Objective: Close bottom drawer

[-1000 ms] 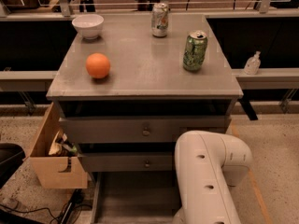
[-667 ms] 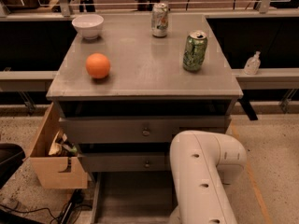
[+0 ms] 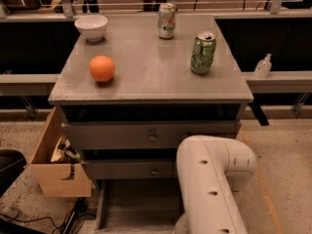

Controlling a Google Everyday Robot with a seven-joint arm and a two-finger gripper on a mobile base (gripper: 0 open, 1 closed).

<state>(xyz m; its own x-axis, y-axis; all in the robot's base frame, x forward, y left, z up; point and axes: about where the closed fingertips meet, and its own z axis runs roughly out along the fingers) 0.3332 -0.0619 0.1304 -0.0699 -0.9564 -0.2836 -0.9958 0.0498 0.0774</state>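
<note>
The grey cabinet [image 3: 146, 82] has two knobbed drawers, the upper [image 3: 152, 136] and the middle [image 3: 153, 170]. Below them the bottom drawer [image 3: 139, 204] stands pulled out toward me as a wide shallow grey tray, empty where it shows. My white arm [image 3: 212, 184] rises in the lower right and covers the right part of the bottom drawer and of the middle drawer. My gripper is out of view, hidden past the arm or below the frame's bottom edge.
On the cabinet top stand a white bowl [image 3: 91, 27], an orange [image 3: 102, 68], a silver can [image 3: 166, 20] and a green can [image 3: 203, 52]. An open cardboard box [image 3: 56, 167] with clutter stands left of the cabinet. Cables [image 3: 48, 221] lie on the floor at lower left.
My white arm has shifted slightly to the left in front of the drawers. The bottom drawer stays pulled out.
</note>
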